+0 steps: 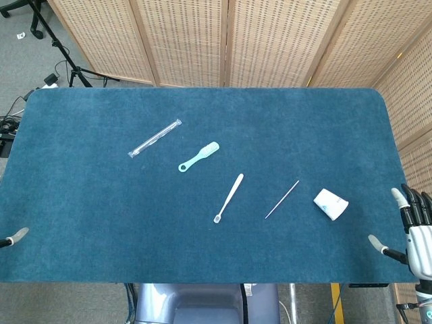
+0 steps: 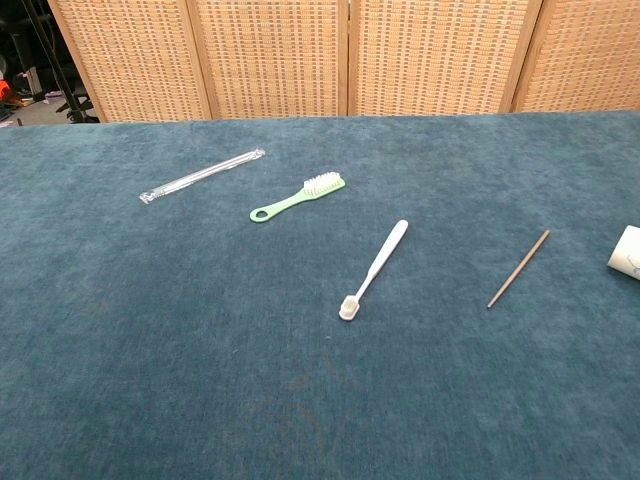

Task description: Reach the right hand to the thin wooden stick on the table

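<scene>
The table [image 1: 81, 223] was covered with a matt blue cloth that looked like short, slightly rough carpet. The thin stick [image 2: 518, 268] looked like plain wood, brown and dull. The white toothbrush [image 2: 376, 268] and the green brush [image 2: 296, 198] both seemed smooth plastic with a soft shine. The long wrapper [image 2: 201, 175] was clear, glossy plastic film. The white cup [image 1: 331, 204] looked like matt paper. The right hand [image 1: 413, 233] had a smooth pale plastic shell with dark parts. The screens [image 1: 270, 40] behind were woven cane in light wooden frames.
</scene>
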Available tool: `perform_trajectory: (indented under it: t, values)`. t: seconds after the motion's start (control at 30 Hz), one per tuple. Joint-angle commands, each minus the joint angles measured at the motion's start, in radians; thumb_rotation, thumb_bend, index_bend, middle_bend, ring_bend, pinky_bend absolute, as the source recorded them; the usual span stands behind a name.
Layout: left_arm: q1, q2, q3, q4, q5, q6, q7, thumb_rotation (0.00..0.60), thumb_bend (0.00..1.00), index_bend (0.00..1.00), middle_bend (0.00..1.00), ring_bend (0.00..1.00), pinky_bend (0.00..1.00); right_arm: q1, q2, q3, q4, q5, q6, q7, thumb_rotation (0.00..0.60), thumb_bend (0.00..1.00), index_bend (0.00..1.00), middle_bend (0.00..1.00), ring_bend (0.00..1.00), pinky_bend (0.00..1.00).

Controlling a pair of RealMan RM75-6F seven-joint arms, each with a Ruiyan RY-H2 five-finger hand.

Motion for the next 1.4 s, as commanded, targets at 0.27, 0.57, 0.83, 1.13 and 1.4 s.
perform_trajectory:
  t: [0.27, 0.57, 0.83, 1.13, 1.4]
  values:
    - [-0.001, 0.019, -0.011, -0.003, -0.009, 0.0, -0.044, 0.6, 0.0, 0.0, 0.0, 0.0, 0.0, 0.099, -0.047, -0.034, 0.156, -0.109, -0.103, 0.042, 0.6, 1.0, 0.0, 0.69, 0.81, 0.91]
    - [-0.014, 0.019, -0.013, 0.0, -0.021, -0.03, -0.041, 0.6, 0.0, 0.0, 0.0, 0.0, 0.0, 0.21, 0.018, -0.077, 0.101, -0.166, -0.301, -0.036, 0.6, 1.0, 0.0, 0.69, 0.84, 0.94]
    - [-0.017, 0.018, -0.013, 0.0, -0.028, -0.042, -0.039, 0.6, 0.0, 0.0, 0.0, 0.0, 0.0, 0.299, 0.056, -0.091, -0.022, -0.146, -0.491, -0.178, 0.6, 1.0, 0.0, 0.7, 0.85, 0.94]
    - [-0.024, 0.014, -0.013, -0.002, -0.037, -0.058, -0.026, 0.6, 0.0, 0.0, 0.0, 0.0, 0.0, 0.394, 0.03, -0.076, -0.094, -0.03, -0.718, -0.368, 0.6, 1.0, 0.0, 0.7, 0.85, 0.94]
    - [-0.024, 0.016, -0.013, -0.007, -0.04, -0.063, -0.036, 0.6, 0.0, 0.0, 0.0, 0.0, 0.0, 0.485, -0.046, -0.028, -0.135, 0.212, -0.888, -0.598, 0.6, 1.0, 0.0, 0.7, 0.85, 0.94]
